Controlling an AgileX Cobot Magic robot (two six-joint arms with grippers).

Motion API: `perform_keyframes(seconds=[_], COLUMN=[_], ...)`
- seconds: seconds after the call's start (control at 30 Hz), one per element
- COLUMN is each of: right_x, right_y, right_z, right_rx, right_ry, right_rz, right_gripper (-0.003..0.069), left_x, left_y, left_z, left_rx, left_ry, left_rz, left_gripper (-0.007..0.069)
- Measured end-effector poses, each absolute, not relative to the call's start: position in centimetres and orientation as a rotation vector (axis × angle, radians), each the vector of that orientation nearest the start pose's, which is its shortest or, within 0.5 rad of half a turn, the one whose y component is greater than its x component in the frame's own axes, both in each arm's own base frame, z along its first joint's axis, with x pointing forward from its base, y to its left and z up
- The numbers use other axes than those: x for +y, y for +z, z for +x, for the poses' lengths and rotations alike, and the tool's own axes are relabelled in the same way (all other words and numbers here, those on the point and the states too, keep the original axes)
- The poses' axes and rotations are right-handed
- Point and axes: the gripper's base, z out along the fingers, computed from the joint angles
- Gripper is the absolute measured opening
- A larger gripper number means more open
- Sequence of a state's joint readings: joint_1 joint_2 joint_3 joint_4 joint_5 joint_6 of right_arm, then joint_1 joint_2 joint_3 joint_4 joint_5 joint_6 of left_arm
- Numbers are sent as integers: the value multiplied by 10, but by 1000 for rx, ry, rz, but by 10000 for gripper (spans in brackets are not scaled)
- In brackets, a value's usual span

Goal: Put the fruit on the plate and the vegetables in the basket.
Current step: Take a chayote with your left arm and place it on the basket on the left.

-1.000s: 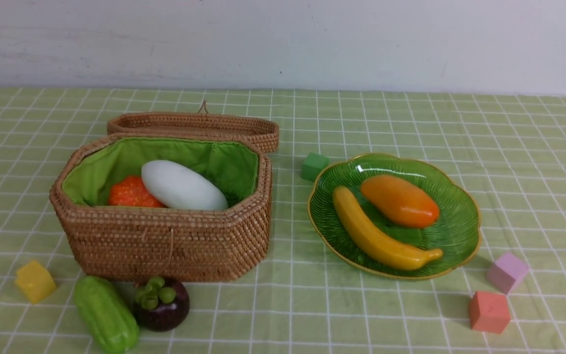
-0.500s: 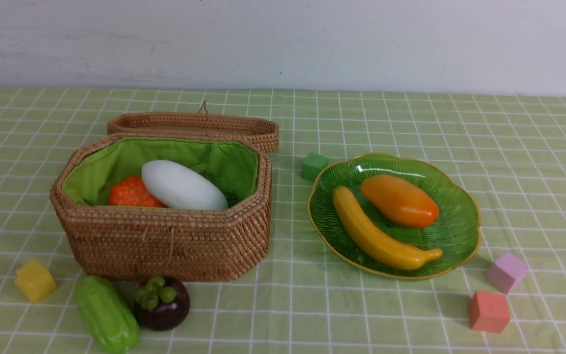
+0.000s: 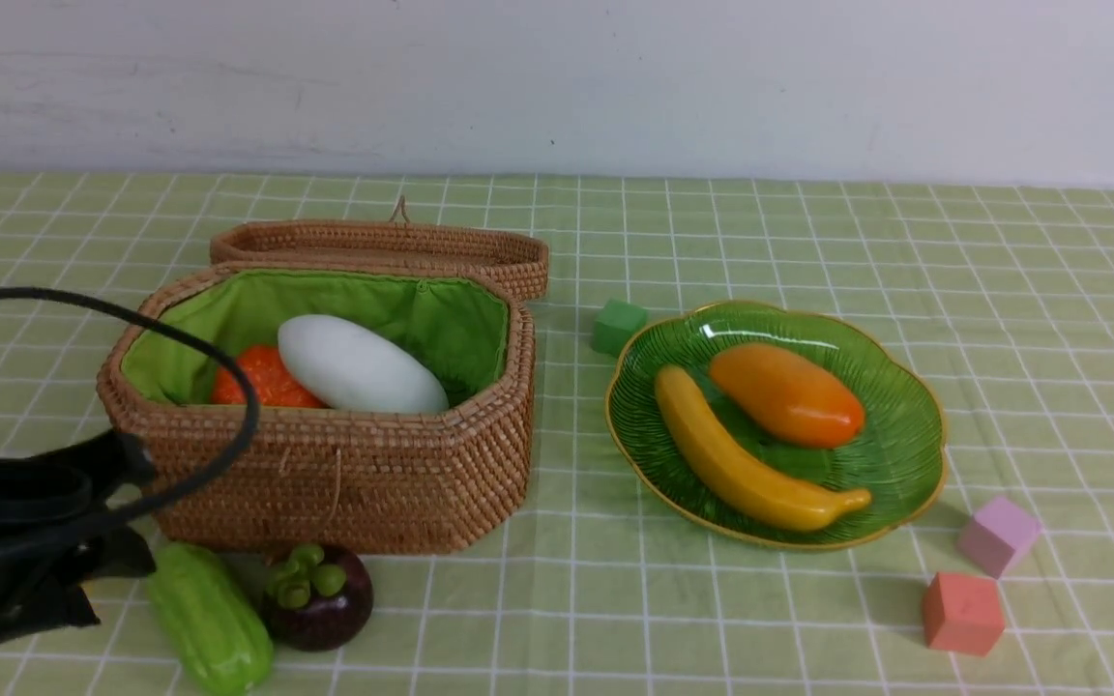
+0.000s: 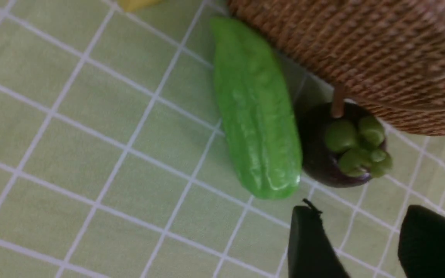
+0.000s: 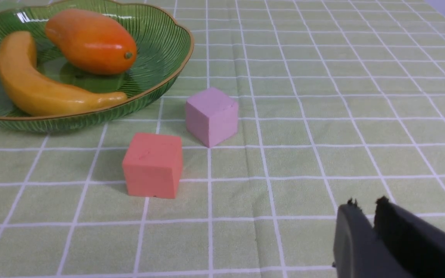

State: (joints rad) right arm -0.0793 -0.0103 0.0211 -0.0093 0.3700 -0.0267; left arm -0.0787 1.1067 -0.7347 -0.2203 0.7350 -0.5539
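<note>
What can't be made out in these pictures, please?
- Yellow cube: in the front view it is hidden behind the left arm; the left wrist view shows only a sliver at the edge.
- Pumpkin: in the front view it sits mostly behind the white vegetable and the basket wall.
- Right gripper: it is outside the front view; the right wrist view shows only its tips, cut off by the edge.

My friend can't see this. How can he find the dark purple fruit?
Find the big woven basket on the left. Right in front of it, two things lie side by side. The mangosteen is the round, dark purple one with a knobbly green cap, not the long green cucumber.
</note>
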Motion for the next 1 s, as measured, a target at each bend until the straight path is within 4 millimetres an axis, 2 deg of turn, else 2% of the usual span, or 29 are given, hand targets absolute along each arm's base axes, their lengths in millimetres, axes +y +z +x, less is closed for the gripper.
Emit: perform_keyframes(seconds=[0.13, 0.23, 0.37, 0.57, 0.77, 0.87, 1.0], right_x=[-4, -4, -4, -4, -4, -4, -4], right_y=[173, 173, 173, 173, 173, 173, 173], right_z=[52, 52, 52, 52, 52, 52, 52], right_rx=[1865, 1865, 1865, 1865, 1865, 1865, 1865], right_ry=[-82, -82, -82, -82, -82, -82, -82], right_rz=[43, 43, 43, 43, 43, 43, 43], right_gripper=[94, 97, 102, 112, 119, 123, 128], left_x=[-32, -33, -33, -34, -34, -34, -34], left_y=[244, 228, 204, 179, 183, 192, 222], left_z=[228, 245, 265, 279, 279, 275, 257], left_rx=[2614, 2642, 2657, 2681, 2671, 2661, 2637], left_ry=[-451, -429, -406, -382, -387, -399, -437], left_rz=[-833, -858, -892, -929, -925, -914, -879], left_gripper=[470, 532, 552, 533, 407, 407, 407])
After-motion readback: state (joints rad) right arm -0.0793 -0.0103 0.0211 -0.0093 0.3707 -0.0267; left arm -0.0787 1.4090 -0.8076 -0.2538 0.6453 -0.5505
